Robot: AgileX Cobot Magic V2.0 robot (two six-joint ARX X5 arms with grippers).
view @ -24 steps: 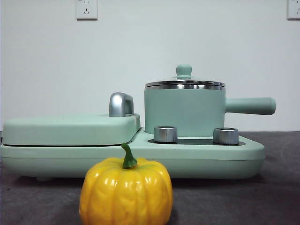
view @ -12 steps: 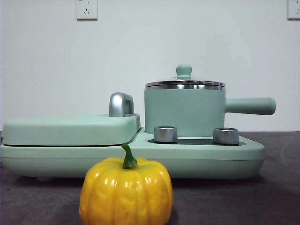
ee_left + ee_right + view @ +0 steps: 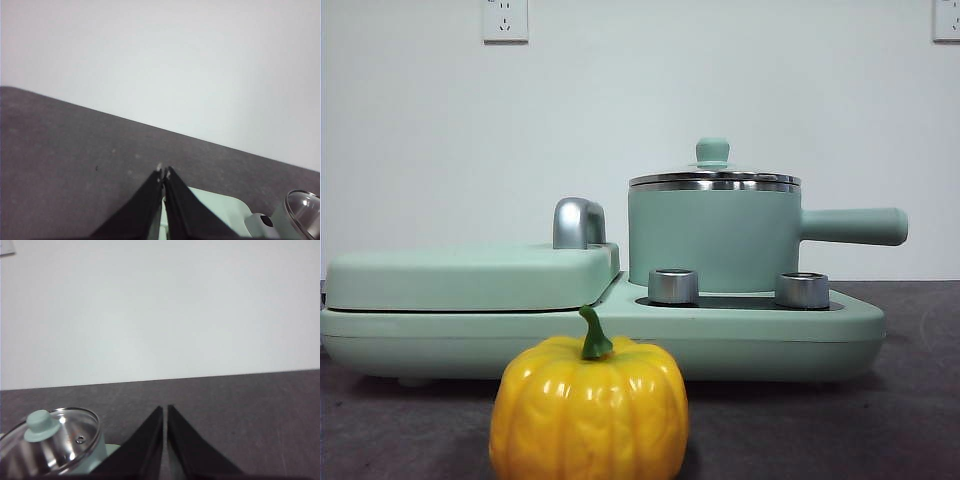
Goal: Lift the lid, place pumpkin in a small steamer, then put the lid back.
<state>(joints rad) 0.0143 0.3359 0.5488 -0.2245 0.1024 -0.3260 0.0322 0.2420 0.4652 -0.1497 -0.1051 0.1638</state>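
Front view: small glossy yellow-orange ribbed pumpkin (image 3: 588, 409) with a curved green stem stands on the dark grey table (image 3: 910, 420), nearest the camera and just in front of the long mint-green cooker base (image 3: 620, 345). Mint-green cylindrical small steamer (image 3: 713, 238) sits on the base's right half, its straight side handle pointing right. Round clear glass lid (image 3: 713, 178) with steel rim and mint-green knob rests closed on the steamer. Two short steel dials (image 3: 673, 285) stand on the base in front of the pot. On the base's left half lies a wide flat mint-green cover (image 3: 470, 275), a chrome handle (image 3: 578, 222) rising at its right end, close to the pot. White wall behind, with a socket (image 3: 505, 19) high up. Neither of my arms shows here.

Left wrist view: my left gripper (image 3: 163, 173) is clenched, black jaws pressed tip to tip, nothing between them. It hangs over the table, apart from everything. Beyond the jaws I see a corner of the mint-green base, and at the frame's edge a sliver of the glass lid.

Right wrist view: my right gripper (image 3: 164, 408) is likewise clenched and empty, jaws nearly touching along their length. It hangs above the table beside the steamer, not touching it. The lid with its knob is seated on the pot rim.
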